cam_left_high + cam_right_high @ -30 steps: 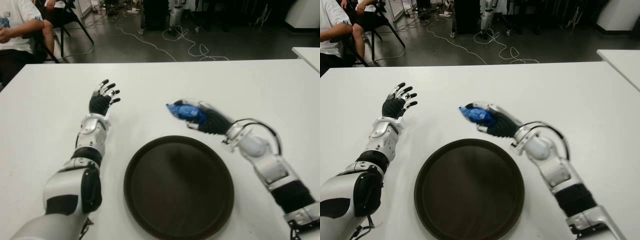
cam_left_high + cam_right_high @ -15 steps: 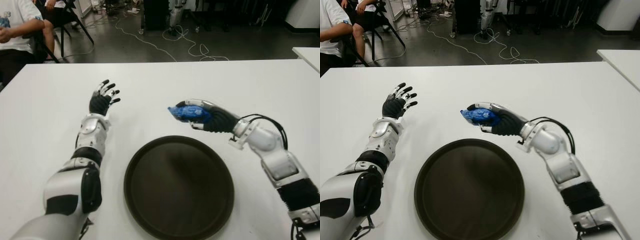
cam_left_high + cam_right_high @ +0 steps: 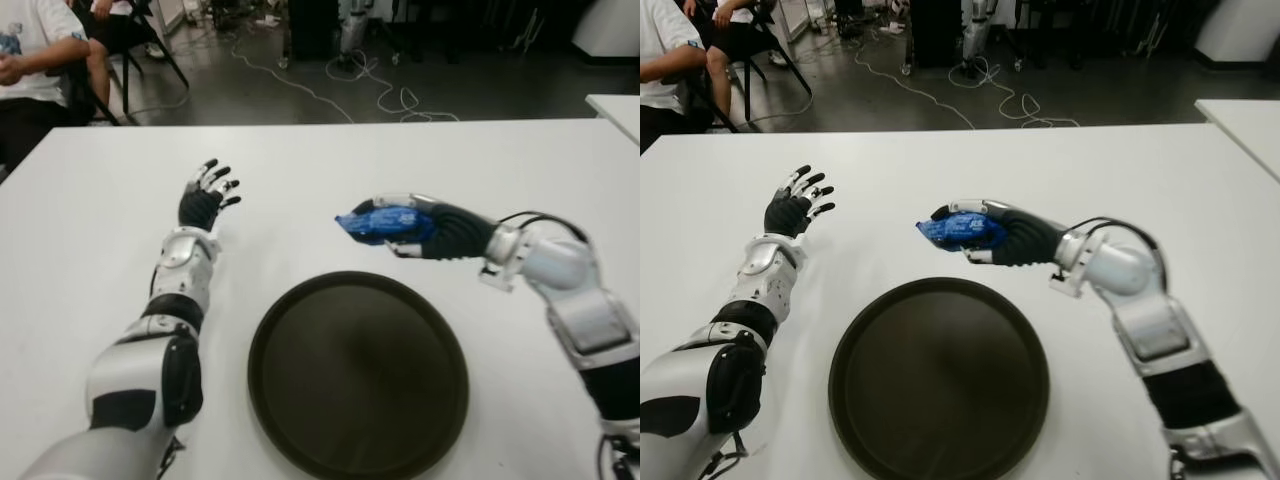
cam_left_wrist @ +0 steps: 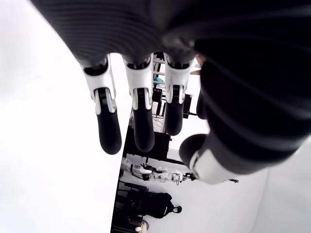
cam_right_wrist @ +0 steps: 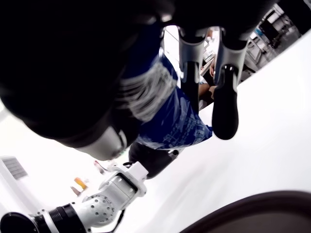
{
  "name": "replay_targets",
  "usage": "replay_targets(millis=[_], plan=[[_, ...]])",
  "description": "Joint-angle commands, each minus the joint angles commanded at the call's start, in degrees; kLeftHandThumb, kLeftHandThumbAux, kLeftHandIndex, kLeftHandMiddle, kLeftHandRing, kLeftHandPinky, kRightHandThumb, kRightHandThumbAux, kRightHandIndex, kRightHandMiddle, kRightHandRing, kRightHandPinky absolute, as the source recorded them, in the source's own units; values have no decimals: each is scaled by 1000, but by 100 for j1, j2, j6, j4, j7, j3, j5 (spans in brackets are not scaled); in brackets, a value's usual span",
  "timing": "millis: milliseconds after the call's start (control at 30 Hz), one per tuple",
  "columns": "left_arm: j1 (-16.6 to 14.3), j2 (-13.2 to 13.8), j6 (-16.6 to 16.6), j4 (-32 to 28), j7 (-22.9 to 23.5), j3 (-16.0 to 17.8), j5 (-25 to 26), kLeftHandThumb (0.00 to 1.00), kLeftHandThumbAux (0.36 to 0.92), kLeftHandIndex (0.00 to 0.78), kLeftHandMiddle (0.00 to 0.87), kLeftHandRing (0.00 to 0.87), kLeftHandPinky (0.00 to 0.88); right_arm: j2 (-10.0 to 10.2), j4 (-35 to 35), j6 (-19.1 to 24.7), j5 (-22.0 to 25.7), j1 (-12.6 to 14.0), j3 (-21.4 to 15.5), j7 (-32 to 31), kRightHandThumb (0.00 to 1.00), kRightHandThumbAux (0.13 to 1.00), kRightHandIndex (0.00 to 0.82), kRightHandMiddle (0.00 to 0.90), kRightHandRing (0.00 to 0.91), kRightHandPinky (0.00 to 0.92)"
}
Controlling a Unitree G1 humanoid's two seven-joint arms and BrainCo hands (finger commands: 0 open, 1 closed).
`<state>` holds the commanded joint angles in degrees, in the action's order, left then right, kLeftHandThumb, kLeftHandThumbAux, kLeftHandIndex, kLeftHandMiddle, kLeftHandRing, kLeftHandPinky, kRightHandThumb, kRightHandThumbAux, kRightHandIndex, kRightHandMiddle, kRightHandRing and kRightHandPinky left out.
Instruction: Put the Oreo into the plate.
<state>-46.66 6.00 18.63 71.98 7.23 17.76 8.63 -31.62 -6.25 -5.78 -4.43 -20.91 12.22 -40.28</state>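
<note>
On the left, the robot's left hand (image 3: 205, 195) shows over the white tabletop (image 3: 90, 230), well apart from everything else, its black-tipped fingers (image 4: 108, 128) spread and holding nothing. In the middle lies the round dark brown plate (image 3: 300, 440), bare, near the table's front edge. Just beyond the plate's far rim, raised off the table, the right hand (image 3: 1005, 238) reaches in from the right with its fingers curled around the blue foil-wrapped Oreo packet (image 3: 380, 222); the packet's far end sticks out past the fingertips, and the right wrist view shows the crinkled blue wrapper (image 5: 177, 119) pressed between thumb and fingers.

The packet looks light and small, with a slick, crinkly film that could slide under a loose hold, and the biscuits inside would likely crack if squeezed hard. A moderate grip across its long sides, around the middle as now, seems the safest hold, and it probably needs a low, gentle release over the plate's centre.
</note>
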Motion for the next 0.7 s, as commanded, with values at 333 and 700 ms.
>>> replay_targets(millis=[333,700], plan=[[-15,-8,-31,27,-80,20,12,125,779,153,205,250,336,308,720,-970,-1321,-77,583,771,700,726,432,742,755,748],[-19,-18,-23,38,-89,-19,-24,146,787,138,191,246,341,513,891,-968,-1688,-55,691,1004,697,731,425,708,731,726]])
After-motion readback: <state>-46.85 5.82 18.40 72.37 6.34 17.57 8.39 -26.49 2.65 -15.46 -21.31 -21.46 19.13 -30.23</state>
